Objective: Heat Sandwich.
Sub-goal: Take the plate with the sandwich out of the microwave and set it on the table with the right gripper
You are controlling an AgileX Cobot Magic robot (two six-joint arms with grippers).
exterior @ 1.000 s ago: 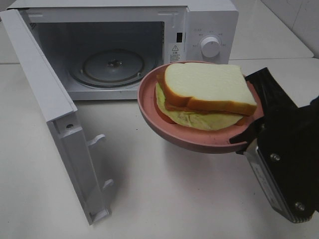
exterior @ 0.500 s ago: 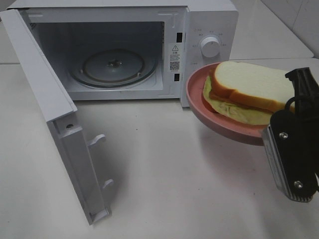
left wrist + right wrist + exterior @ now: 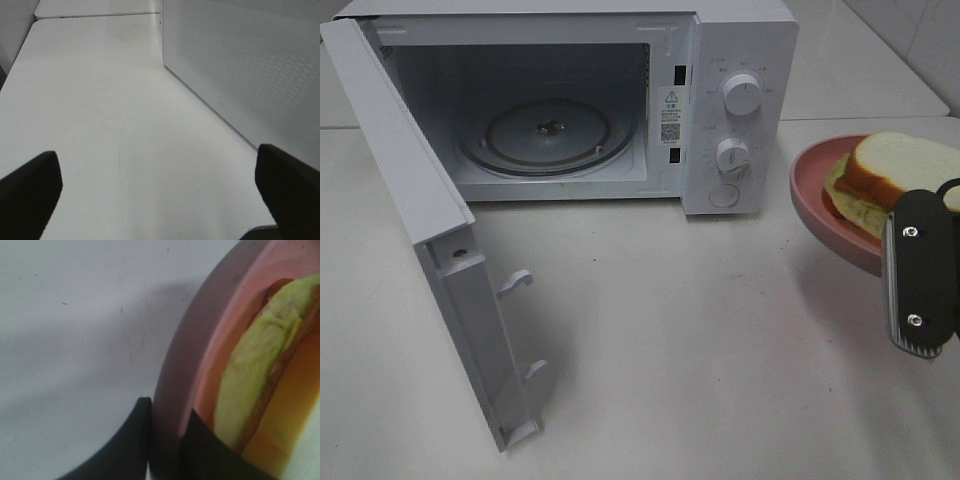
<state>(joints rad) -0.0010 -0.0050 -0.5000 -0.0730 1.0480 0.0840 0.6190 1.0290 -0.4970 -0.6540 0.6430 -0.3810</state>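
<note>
The sandwich (image 3: 905, 165), white bread with an orange-brown crust and green lettuce, lies on a round pink plate (image 3: 820, 190) at the right edge of the exterior high view, to the right of the microwave (image 3: 740, 60). My right gripper (image 3: 898, 228) is shut on the plate's near rim and holds it above the table. In the right wrist view the gripper (image 3: 167, 440) pinches the plate rim (image 3: 185, 365), with the sandwich's lettuce (image 3: 255, 370) just inside. My left gripper (image 3: 160, 200) is open over bare table beside the microwave's perforated side wall (image 3: 240, 65); it is outside the exterior high view.
The microwave's door (image 3: 420, 220) stands swung wide open to the left, reaching toward the table's front. Its glass turntable (image 3: 548, 135) lies bare inside. Two knobs (image 3: 740, 95) sit on the control panel. White tabletop (image 3: 670, 340) spreads in front.
My right gripper has carried the plate with the sandwich to the right, from in front of the microwave's control panel to the right edge of the view, uncovering the lower knob.
</note>
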